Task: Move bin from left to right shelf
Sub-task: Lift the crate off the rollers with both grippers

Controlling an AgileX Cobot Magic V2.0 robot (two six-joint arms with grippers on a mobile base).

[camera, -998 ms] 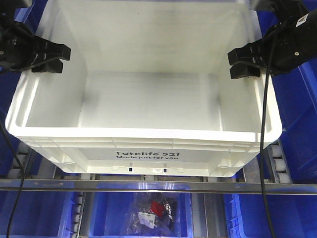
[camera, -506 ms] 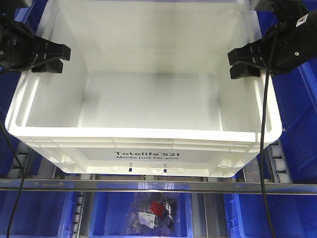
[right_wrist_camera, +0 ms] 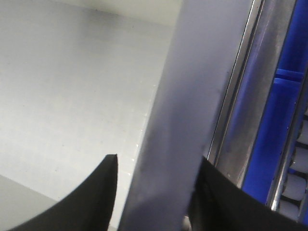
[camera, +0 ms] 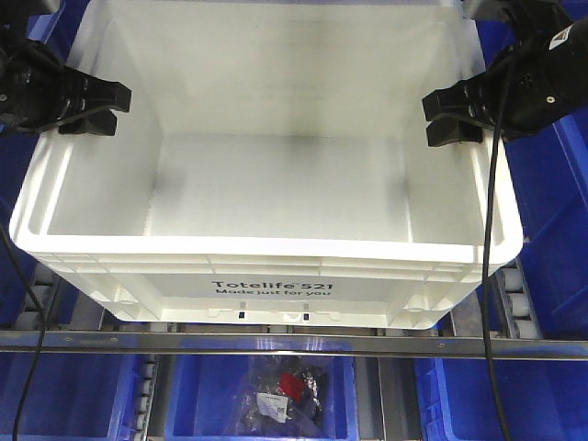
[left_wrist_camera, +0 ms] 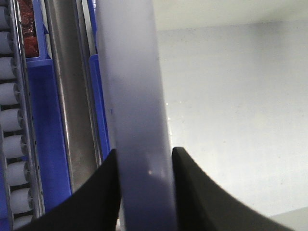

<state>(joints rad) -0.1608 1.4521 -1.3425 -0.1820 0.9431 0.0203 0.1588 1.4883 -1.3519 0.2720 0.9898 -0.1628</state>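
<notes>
Exterior front-facing view, nearest first, along the bottom edge: three blue bins [camera: 78,400] in a row, with one clear bag [camera: 280,397] of red and black parts inside the middle one. Just above them, one shiny steel front rail [camera: 367,345] across the full width, belonging to the grey shelf [camera: 516,299]. Glimpses of roller tracks with small white wheels at lower left and lower right.

Behind the rail, filling the middle of the frame: one white bin [camera: 276,250], over the tracks, base just above the rail. Rectangular, open-topped and empty, with a ribbed rim and black print "Totelife 521 Made just for you" on the near wall. Faint grey smudging on the floor and inner walls. More blue bins close against both sides, at the frame edges; number hard to tell. Two black cables [camera: 484,303], one down each side of the frame.

Farther up, two black grippers. Left gripper [camera: 118,108] at upper left, clenched over the bin's left rim. Right gripper [camera: 428,119] at upper right, clamped over the right rim.

Left wrist-mounted view: two black fingers [left_wrist_camera: 94,197] at the bottom, pinching the bin's wall between them. White interior to the right; steel rail, blue plastic and one column of white wheels to the left.

Right wrist-mounted view: two black fingers [right_wrist_camera: 91,192] at the bottom, astride the bin's wall. White interior to the left, steel and blue to the right.
</notes>
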